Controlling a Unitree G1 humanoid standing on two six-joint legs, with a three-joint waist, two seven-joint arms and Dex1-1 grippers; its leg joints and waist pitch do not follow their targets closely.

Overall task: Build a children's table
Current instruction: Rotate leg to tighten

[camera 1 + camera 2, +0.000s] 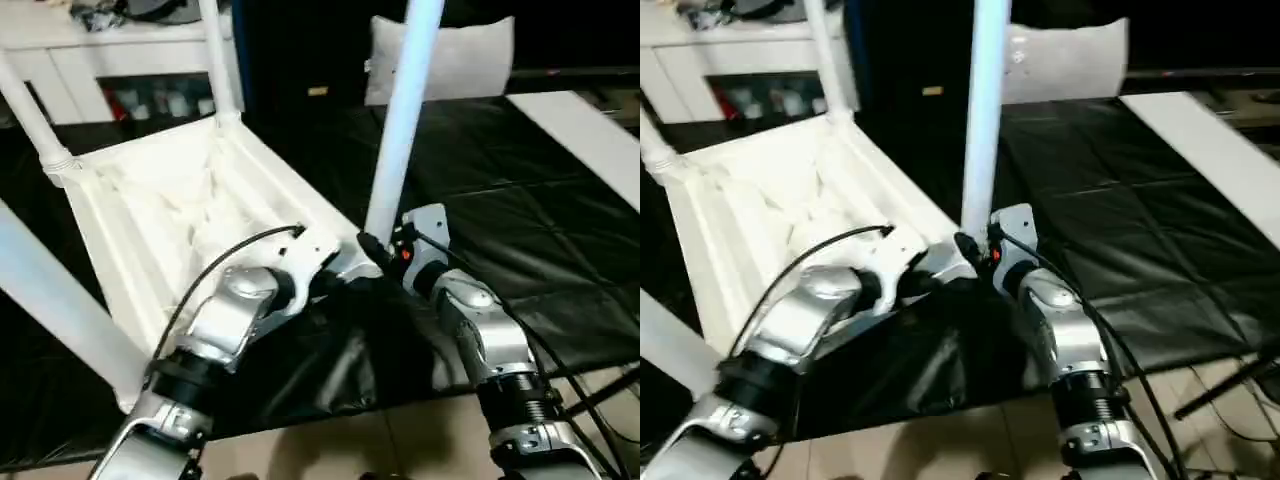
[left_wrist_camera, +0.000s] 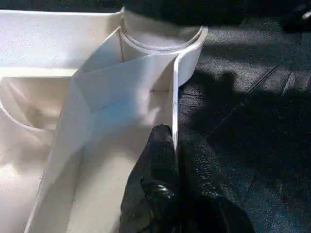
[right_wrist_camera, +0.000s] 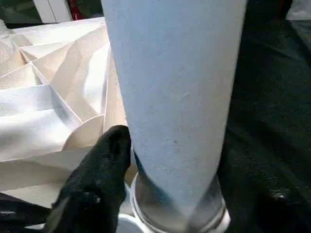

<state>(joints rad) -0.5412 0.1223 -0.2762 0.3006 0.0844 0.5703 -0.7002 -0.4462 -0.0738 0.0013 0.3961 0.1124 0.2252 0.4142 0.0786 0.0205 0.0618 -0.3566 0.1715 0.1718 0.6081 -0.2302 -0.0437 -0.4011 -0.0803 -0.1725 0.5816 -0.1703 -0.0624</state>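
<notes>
Right gripper [image 3: 170, 194] clamps the upright leg [image 1: 400, 130] just above its corner socket [image 2: 160, 36]. Left gripper [image 2: 172, 160] pinches the table top's [image 1: 190, 210] rim wall beside that socket. Risk — leg tilts, jams crooked; top may slide on the black mat [image 1: 520, 240].

The white table top [image 1: 190, 215] shows a ribbed pattern of crossing walls, its tube legs [image 1: 400, 130] are white with a bluish tinge, the sheet [image 1: 500, 240] under them is glossy black, the cushion [image 1: 470, 55] is grey-white, and the forearms [image 1: 225, 320] are silver.
</notes>
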